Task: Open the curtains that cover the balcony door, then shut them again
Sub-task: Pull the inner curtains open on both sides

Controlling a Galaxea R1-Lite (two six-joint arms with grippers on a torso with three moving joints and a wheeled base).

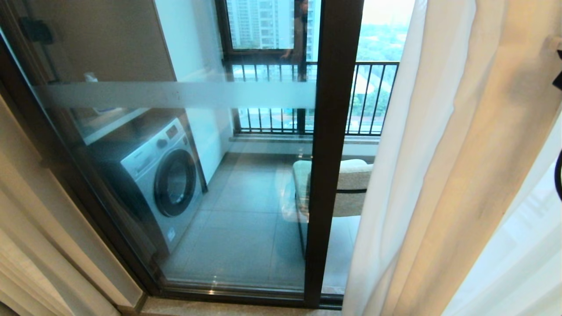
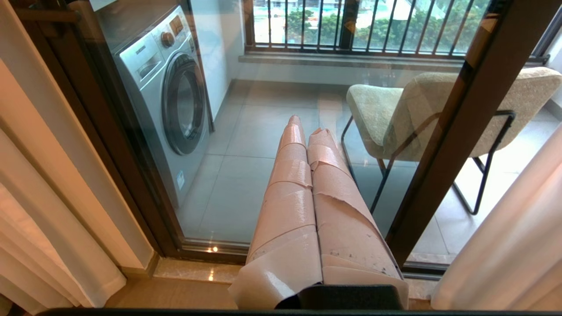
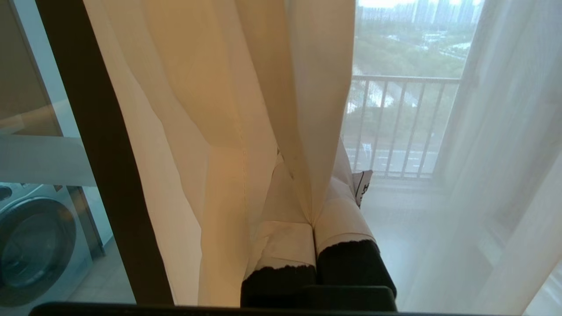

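Observation:
The balcony door is open at the right: glass panels in a dark frame with a frosted band. Its left panel is uncovered. A cream curtain hangs bunched at the right, with a white sheer behind it. Another cream panel hangs at the far left. My right gripper is shut on a fold of the cream curtain, which drapes over and hides its fingertips. The sheer hangs just beyond. My left gripper is shut and empty, held low before the glass.
Behind the glass stand a washing machine, a padded chair and a black railing. A person's figure shows in the glass at the top. A stone sill runs under the door.

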